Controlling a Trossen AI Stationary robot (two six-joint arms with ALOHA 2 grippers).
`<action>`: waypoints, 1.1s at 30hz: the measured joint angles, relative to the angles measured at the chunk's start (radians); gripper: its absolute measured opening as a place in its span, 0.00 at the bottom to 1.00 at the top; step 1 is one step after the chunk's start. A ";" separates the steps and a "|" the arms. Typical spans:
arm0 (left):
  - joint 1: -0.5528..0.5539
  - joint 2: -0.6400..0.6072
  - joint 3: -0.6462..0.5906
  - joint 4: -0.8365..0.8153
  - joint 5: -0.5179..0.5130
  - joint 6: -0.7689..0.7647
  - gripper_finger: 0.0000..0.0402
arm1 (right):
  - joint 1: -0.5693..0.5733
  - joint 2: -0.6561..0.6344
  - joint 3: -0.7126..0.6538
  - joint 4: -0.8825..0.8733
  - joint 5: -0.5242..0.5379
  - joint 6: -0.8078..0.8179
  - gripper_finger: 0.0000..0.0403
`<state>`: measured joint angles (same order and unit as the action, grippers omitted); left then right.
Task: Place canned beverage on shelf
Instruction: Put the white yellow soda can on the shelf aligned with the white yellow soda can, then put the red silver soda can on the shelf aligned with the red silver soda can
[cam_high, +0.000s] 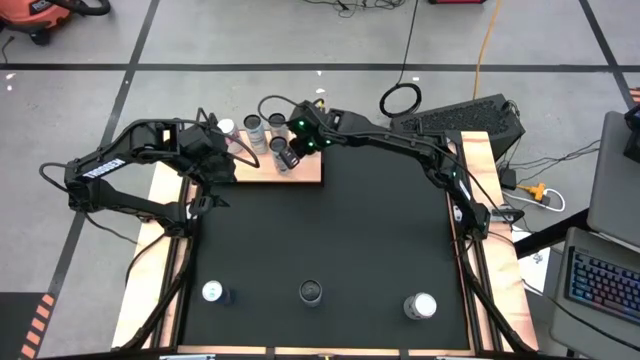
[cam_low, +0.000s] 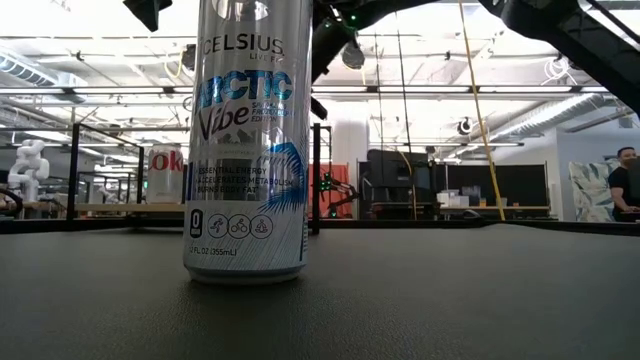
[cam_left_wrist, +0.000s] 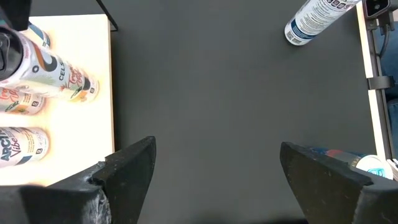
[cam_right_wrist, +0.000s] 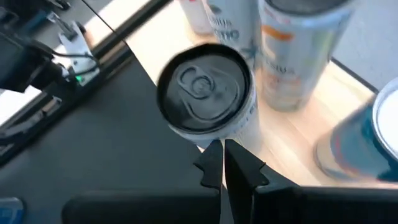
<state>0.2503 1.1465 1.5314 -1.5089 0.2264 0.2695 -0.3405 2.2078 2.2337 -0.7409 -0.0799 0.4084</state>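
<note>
The shelf (cam_high: 300, 172) is a light-wood board at the mat's far edge, and several cans stand on it. One of them, a dark-topped can (cam_right_wrist: 205, 87), stands close to the shelf's edge by the mat. My right gripper (cam_right_wrist: 222, 155) is shut, slanting down, with its tips right at this can's side; the high view shows this gripper (cam_high: 294, 148) over the shelf. My left gripper (cam_left_wrist: 214, 168) is open above the mat beside the shelf's left end and holds nothing. My right gripper's shut fingertips (cam_right_wrist: 214, 152) stand at the dark-topped can's side wall (cam_right_wrist: 239, 134), below its top rim. They come slanting down from the table's right. I cannot tell whether they touch the wall. The can's base rests on the shelf.
Three more cans stand along the mat's near edge: a blue one (cam_high: 213, 292), an Arctic Vibe can (cam_low: 245, 140) and a white-topped one (cam_high: 421, 306). Thin black rods rise at the shelf's corners (cam_left_wrist: 107, 14). The middle of the black mat (cam_high: 330, 230) is bare.
</note>
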 joint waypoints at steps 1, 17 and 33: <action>0.000 0.000 0.000 0.000 0.000 0.000 0.86 | 0.000 0.000 0.000 0.012 0.000 0.000 0.00; 0.000 0.000 0.000 0.000 0.000 0.000 0.86 | 0.001 0.000 0.000 0.030 -0.001 0.000 0.00; 0.000 0.000 0.000 -0.003 0.000 -0.002 0.86 | 0.039 -0.129 0.000 -0.255 -0.082 -0.027 0.00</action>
<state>0.2501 1.1469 1.5318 -1.5117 0.2264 0.2676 -0.3016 2.0790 2.2337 -0.9963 -0.1623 0.3814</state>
